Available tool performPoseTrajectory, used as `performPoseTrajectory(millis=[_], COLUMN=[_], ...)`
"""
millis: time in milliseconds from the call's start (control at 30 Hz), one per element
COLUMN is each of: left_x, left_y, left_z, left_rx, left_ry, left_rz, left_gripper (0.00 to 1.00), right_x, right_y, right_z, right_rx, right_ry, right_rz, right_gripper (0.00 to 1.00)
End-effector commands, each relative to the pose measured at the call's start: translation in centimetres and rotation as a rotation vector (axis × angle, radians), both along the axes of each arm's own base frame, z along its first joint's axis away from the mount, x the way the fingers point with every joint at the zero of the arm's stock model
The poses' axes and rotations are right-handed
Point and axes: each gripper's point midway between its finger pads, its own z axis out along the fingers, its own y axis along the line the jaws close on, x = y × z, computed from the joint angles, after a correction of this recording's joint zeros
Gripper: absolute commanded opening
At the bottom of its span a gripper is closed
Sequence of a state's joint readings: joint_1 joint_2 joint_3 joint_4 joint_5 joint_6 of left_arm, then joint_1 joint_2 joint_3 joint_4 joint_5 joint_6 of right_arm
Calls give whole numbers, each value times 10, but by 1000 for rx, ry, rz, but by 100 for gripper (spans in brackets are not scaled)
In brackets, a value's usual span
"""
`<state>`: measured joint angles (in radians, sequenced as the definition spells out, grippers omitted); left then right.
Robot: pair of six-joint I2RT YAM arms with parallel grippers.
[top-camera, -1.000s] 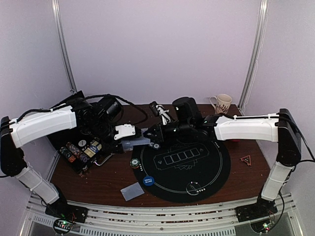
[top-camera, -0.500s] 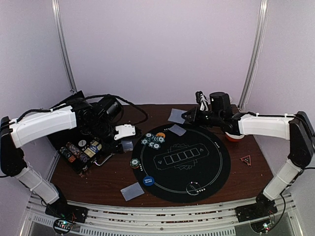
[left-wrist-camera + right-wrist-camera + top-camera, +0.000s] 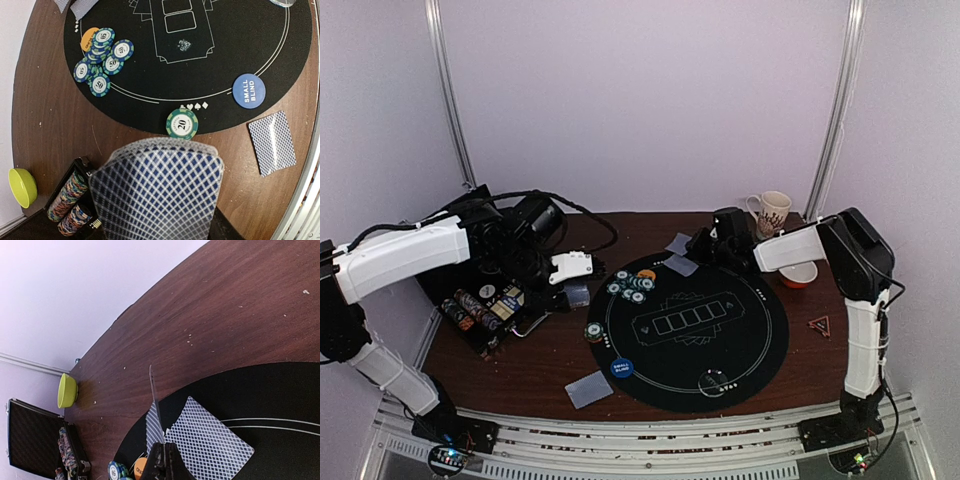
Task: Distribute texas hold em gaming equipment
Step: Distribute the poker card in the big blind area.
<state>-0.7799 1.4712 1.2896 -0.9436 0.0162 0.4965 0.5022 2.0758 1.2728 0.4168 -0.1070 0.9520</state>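
Top external: the left pincer (image 3: 576,283) clamps the deck (image 3: 578,296) just off the mat (image 3: 720,350), presumably as dealing stock; the right pincer (image 3: 700,245) reaches its far rim. Left wrist: the deck fills the foreground. Right wrist: jaws together on one card (image 3: 151,387), edge-on by a dealt card (image 3: 205,440).

From my left wrist camera, a round blue disc (image 3: 248,91) near the edge of the black mat (image 3: 240,40) reads "SMALL BLIND" in white capitals. A green chip (image 3: 182,123) lies on the mat's edge, just beyond the playing cards (image 3: 155,195) in my left claw (image 3: 577,288), and shows the number 20 in its white centre. The blue-edged chips (image 3: 121,50) heaped together each show 50. An orange disc (image 3: 86,40) half under them carries dark lettering, too covered to read. Four small white card-suit signs (image 3: 194,106) are printed on the mat beside the green chip.
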Motion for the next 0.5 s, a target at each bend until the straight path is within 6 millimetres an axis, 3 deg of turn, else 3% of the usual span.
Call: performPoseTrajectory(millis=[0,467], left_x=[-4,-6], left_y=[-1,1], left_z=[4,-1], left_rx=[-26,-20], left_ry=[-8,-2], left_rz=[-24,-19], left_gripper=[47,47], right_x=[13,13], right_y=[-11,-3], right_z=[-6,-41], right_rx=[48,65], right_ry=[0,92], right_rz=[-70,14], right_gripper=[0,0])
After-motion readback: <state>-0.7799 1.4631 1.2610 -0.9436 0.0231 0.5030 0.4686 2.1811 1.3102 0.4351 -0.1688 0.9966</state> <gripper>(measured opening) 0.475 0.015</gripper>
